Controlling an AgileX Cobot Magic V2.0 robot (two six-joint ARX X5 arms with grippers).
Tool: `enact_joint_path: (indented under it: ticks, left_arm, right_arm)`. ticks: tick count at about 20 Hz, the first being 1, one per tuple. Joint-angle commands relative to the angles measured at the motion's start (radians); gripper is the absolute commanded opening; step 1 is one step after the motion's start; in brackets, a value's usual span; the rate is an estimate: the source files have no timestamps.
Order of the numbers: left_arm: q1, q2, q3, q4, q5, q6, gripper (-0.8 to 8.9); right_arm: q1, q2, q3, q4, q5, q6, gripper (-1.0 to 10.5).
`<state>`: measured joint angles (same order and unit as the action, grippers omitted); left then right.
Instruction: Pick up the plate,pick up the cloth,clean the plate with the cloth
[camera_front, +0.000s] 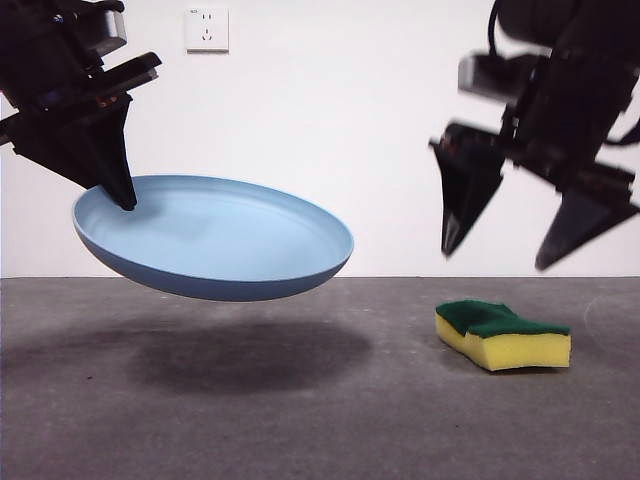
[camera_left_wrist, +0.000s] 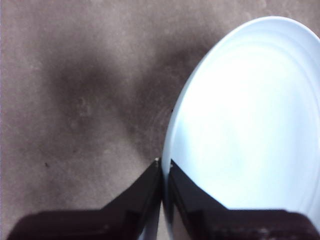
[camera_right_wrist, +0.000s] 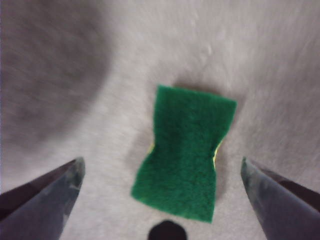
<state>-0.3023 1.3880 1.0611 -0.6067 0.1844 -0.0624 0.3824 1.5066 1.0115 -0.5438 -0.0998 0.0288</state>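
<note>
Front view: left hand (camera_front: 125, 200) pinching tilted plate (camera_front: 215, 240) rim, right hand (camera_front: 500, 250) wide above flat cloth (camera_front: 503, 333)

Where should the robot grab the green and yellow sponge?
Best across its narrow wavy waist, coming straight down from above. The sponge lies flat on the table, green side up, so its pinched-in long sides are free. The right gripper hangs open above it, one of its fingers off to each side. The left gripper is busy holding the plate.
</note>
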Motion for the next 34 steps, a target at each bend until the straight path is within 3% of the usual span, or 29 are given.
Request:
enact_joint_path:
  ticks: [1, 7, 13, 15, 23, 28, 34]
  left_arm:
    - [-0.007, 0.002, -0.007, 0.006, 0.0, 0.011, -0.08]
    - [-0.013, 0.002, -0.007, 0.006, 0.002, 0.011, -0.08]
    - [-0.013, 0.002, -0.007, 0.006, 0.002, 0.011, -0.08]
    - [-0.013, 0.002, -0.007, 0.006, 0.002, 0.011, -0.08]
    - [-0.031, 0.005, -0.007, 0.037, -0.01, 0.01, -0.08]
    - [-0.06, 0.014, -0.007, 0.098, -0.087, -0.016, -0.08]
    - [-0.129, 0.023, -0.007, 0.121, -0.065, -0.076, -0.08]
  right_arm:
    - [0.0, 0.065, 0.0, 0.013, 0.006, -0.008, 5.3]
    - [0.0, 0.167, 0.0, 0.056, 0.007, -0.008, 5.2]
    - [0.0, 0.186, 0.0, 0.058, 0.055, -0.014, 0.8]
    - [0.0, 0.186, 0.0, 0.058, 0.055, -0.021, -0.1]
    - [0.014, 0.121, 0.0, 0.059, 0.034, -0.01, -0.1]
    - [0.054, -0.069, 0.0, 0.059, -0.113, 0.059, -0.1]
    - [0.239, -0.235, 0.0, 0.114, -0.076, 0.127, -0.1]
